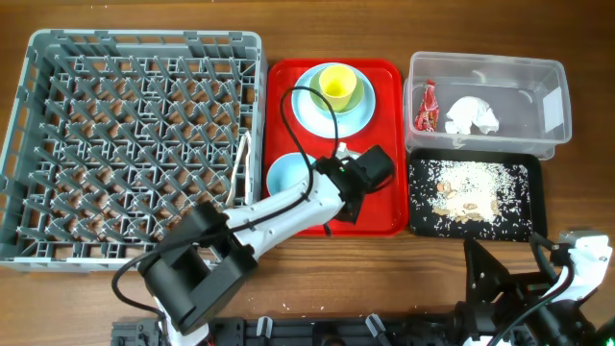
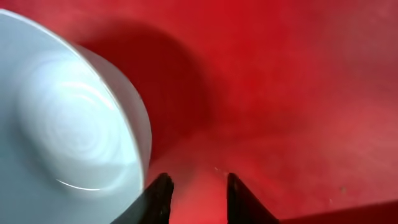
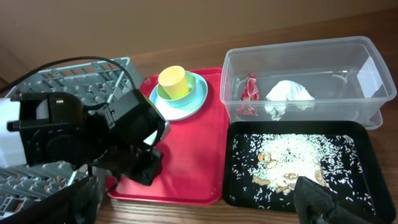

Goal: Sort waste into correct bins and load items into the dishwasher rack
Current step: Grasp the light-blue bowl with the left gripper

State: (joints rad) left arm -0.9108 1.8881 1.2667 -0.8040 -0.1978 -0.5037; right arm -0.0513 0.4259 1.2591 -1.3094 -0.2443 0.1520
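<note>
My left gripper (image 2: pixel 198 190) hangs low over the red tray (image 2: pixel 286 93), fingers pointing down at its bare floor. They are only narrowly parted and nothing is between them. The small pale bowl (image 2: pixel 68 124) sits upright on the tray just to the left of my left finger; I cannot tell from my wrist view whether they touch. From overhead, my left arm reaches in from the near edge of the table (image 1: pixel 577 29) and crosses over part of that bowl. Further back on the same tray is the pale blue plate (image 1: pixel 309 108), and a green bowl sits on it with the yellow cup in the bowl. The grey dishwasher rack (image 1: pixel 144 38) lies to the left, right beside the tray. A thin white piece of cutlery (image 1: pixel 242 159) leans at its right wall, though I cannot tell whether it is the fork or the spoon. To the right of the tray, the clear tub (image 1: pixel 554 106) holds the crumpled napkin (image 1: pixel 473 115) and the red wrapper (image 1: pixel 428 106), lying apart from each other. In front of the tub, the black tray (image 1: pixel 419 219) has rice and crumbs (image 1: pixel 471 187) scattered across its floor. My right gripper (image 3: pixel 196 186) sits back at the near right edge of the table, fingers spread wide and empty.
</note>
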